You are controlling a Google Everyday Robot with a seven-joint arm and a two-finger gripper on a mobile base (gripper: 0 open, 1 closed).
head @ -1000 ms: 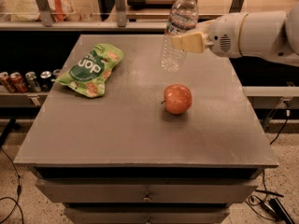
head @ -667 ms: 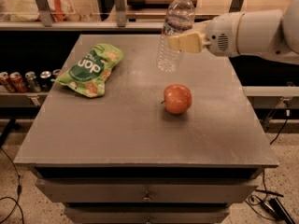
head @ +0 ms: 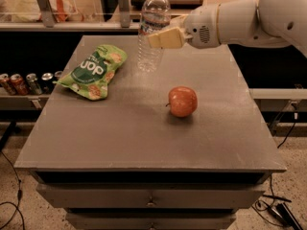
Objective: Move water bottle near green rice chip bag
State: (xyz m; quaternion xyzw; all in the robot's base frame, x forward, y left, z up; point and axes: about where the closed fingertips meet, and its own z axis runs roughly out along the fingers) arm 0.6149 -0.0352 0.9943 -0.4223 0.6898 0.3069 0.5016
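The water bottle (head: 152,28), clear and ribbed with a white cap, is held upright, slightly tilted, above the far middle of the grey table (head: 144,133). My gripper (head: 160,36) comes in from the right on a white arm and is shut on the bottle's middle, with tan fingers (head: 168,38) showing in front of it. The green rice chip bag (head: 93,71) lies flat at the far left of the table, a little left of the bottle.
A red-orange apple (head: 182,101) sits near the table's middle, right of and nearer than the bottle. Several drink cans (head: 26,83) stand on a low shelf left of the table. Drawers run under the table's front edge.
The gripper has carried the bottle leftward, toward the chip bag. The bag and apple have not moved.
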